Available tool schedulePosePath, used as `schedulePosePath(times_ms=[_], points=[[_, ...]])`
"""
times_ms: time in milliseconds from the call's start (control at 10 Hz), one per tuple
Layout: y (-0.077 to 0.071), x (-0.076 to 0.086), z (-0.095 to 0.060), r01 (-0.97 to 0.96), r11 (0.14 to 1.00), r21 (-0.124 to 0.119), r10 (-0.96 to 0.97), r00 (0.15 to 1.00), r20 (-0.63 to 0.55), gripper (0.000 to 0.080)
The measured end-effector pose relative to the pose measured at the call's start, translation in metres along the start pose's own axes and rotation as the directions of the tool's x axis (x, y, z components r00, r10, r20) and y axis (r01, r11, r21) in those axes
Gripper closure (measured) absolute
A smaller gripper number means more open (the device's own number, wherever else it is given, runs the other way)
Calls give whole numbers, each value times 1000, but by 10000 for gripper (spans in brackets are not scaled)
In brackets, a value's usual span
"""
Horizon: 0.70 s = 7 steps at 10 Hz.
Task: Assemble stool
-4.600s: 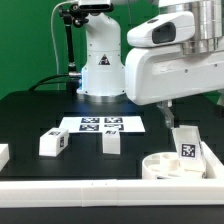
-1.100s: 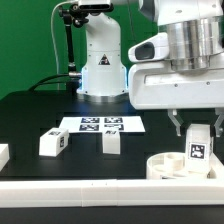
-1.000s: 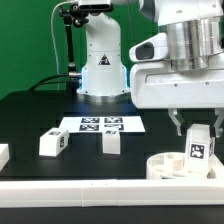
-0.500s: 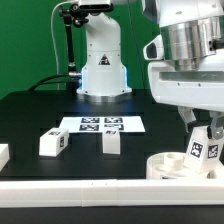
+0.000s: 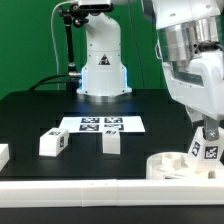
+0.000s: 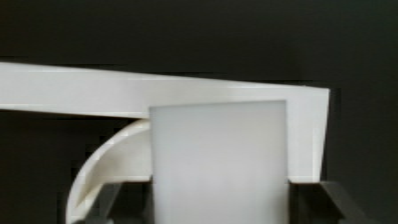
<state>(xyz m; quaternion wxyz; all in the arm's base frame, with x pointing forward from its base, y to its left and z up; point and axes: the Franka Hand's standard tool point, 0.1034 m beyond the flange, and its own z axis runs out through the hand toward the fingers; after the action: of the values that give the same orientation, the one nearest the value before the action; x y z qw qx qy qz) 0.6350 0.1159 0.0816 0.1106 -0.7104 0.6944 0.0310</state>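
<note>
The round white stool seat (image 5: 170, 166) lies at the front right of the black table, against the white front rail. My gripper (image 5: 203, 133) is shut on a white stool leg (image 5: 206, 145) with a tag marker and holds it tilted above the seat's right part. In the wrist view the held leg (image 6: 221, 160) fills the middle between the two dark fingers (image 6: 125, 200), with the seat's curved rim (image 6: 107, 165) beside it. Two more white legs, one (image 5: 53, 143) and another (image 5: 111, 143), lie on the table to the exterior view's left.
The marker board (image 5: 100, 125) lies flat behind the two loose legs. A white rail (image 5: 90, 189) runs along the table's front edge. A white block (image 5: 3, 155) sits at the far left edge. The robot base (image 5: 100, 60) stands at the back.
My gripper has moved to the exterior view's right with the leg and tilted; the leg now leans over the seat's right part. The loose legs have not moved.
</note>
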Motion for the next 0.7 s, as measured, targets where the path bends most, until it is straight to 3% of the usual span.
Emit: schedulePosePath(times_ms=[700], points=[[-1, -3, 0, -373, 928, -2, 373, 927, 40, 459]])
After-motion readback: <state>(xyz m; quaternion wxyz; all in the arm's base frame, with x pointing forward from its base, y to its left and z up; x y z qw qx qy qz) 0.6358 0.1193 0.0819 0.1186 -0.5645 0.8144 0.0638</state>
